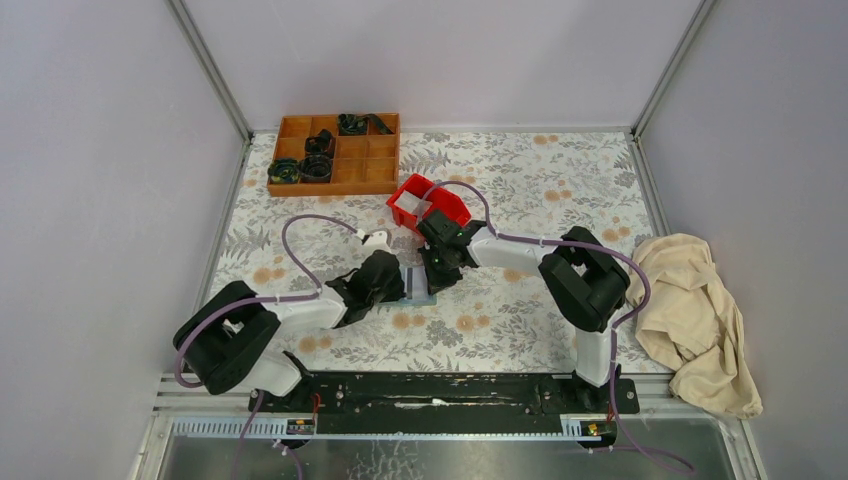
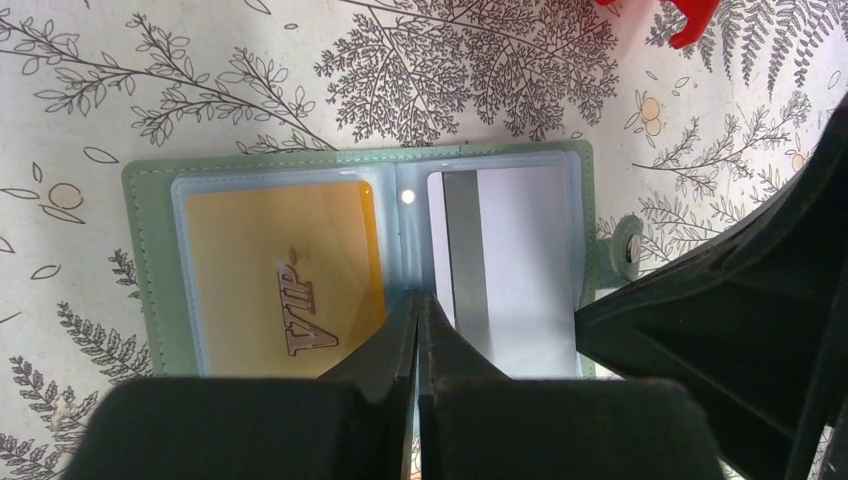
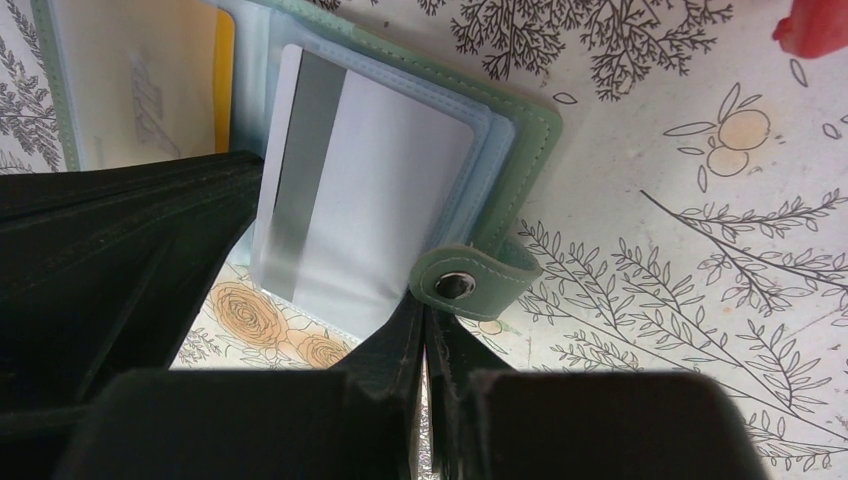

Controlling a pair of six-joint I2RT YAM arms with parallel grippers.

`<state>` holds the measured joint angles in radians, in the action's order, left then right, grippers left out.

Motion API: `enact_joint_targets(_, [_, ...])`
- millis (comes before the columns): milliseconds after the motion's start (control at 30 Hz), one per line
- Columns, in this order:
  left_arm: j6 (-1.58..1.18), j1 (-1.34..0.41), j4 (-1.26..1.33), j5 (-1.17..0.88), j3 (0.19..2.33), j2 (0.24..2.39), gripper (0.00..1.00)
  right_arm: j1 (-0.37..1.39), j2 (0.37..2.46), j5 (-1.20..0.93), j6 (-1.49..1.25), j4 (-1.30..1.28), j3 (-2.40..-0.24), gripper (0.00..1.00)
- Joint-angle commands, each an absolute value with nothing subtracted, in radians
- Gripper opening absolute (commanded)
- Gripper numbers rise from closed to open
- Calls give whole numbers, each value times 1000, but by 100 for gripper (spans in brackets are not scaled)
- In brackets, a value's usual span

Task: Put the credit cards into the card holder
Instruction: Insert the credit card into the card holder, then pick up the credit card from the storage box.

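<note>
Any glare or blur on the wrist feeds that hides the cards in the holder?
Left wrist: yellow card and white card sharp, one small glare dot at the card holder spine, own fingers soft and dark. Right wrist: white card crisp, a dark bulk blocks the left side. Top external: even light, but the cards barely show.

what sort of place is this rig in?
Probably a lab data-collection booth, not a home: plain pale walls with metal corner posts, two arms bolted to a black rail, and staged props like the wooden compartment tray on a floral cloth.
</note>
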<state>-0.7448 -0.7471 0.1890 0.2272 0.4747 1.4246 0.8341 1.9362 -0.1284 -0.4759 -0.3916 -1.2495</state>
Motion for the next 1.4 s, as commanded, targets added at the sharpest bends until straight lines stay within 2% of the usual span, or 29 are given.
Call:
enact_joint_targets(0, [-750,-749,210,205,508,1444,0,841,1995,28,-424,-483,-1182,10])
enact_joint_targets(67, [-765,-749,183,226,509,1430,0,841,1966,31,-409,-500,-1198,15])
enact_joint_targets(267, [-787,-749,114,272,532,1383,3,841,1865,18,-359,-544,-1280,39])
enact_joint_targets(467, [-758,-748,34,302,603,1356,9,842,1837,3,-310,-617,-1414,50])
enact_joint_targets(567, [-764,-747,1,314,626,1338,15,841,1830,4,-295,-640,-1471,52])
enact_joint_targets(767, [-790,-731,-54,370,656,1299,44,808,1861,35,-250,-647,-1603,58])
enact_joint_targets(867, [-792,-687,-53,355,680,1303,51,752,1908,5,-234,-630,-1693,58])
enact_joint_targets(1167, [-821,-555,57,272,711,1386,56,634,2144,-129,-159,-632,-2053,57])
enact_joint_targets(1367, [-859,-501,145,220,748,1495,57,595,2265,-214,-135,-580,-2152,57])
